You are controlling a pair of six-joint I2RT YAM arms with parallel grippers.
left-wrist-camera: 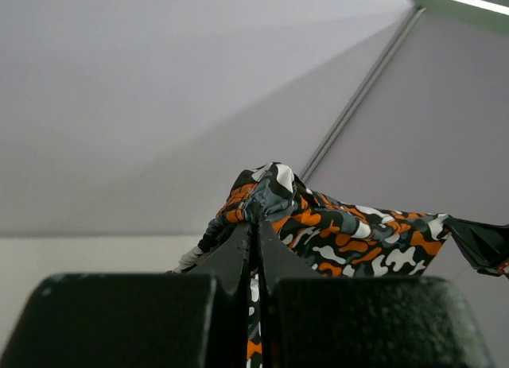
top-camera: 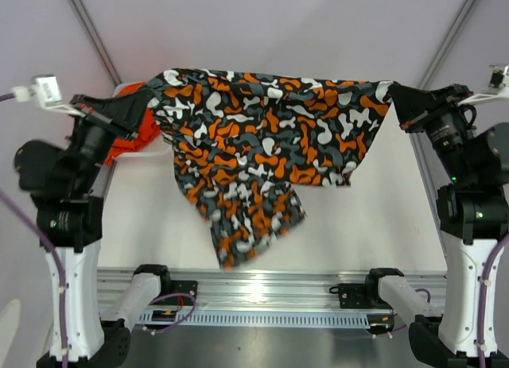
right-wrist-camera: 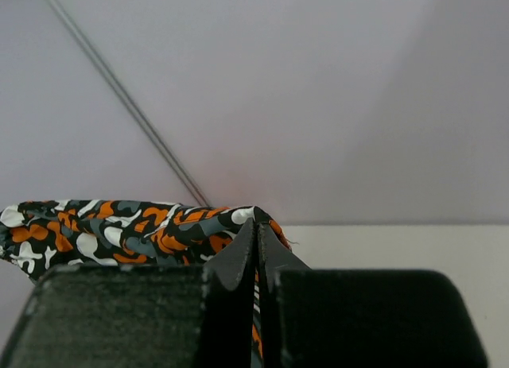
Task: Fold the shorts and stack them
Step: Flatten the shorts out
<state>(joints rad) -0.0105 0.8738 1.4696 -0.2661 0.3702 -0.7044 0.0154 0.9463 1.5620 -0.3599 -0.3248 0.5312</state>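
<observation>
Hidden or unclear:
- The orange shorts sit at the left edge of the patterned shorts, largely covered by them and by the left arm. Only scraps of orange show, so how they lie cannot be judged.
- One leg of the patterned shorts hangs lower than the rest, left of their centre. It is blurred, and the overhead view does not show whether it touches the table.
- In both wrist views the gripper's own body fills the bottom of the frame, and the cloth passes out of sight between the fingers.

Writing:
- A white unit sits at the left wrist, left of the patterned shorts. Any marking on it is too small to read.

Pose:
- The left arm is raised, its wrist turned in toward the patterned shorts.
- The left gripper is closed on their upper left corner. In the left wrist view the fingers are pressed together with a bunch of cloth pinched at the tips.
- The patterned shorts are stretched wide between the two grippers, with the top edge roughly level.
- The right gripper is closed on their upper right corner. In the right wrist view the fingers meet on the fabric edge.
- The right arm is raised to the right of the patterned shorts, mirroring the left
</observation>
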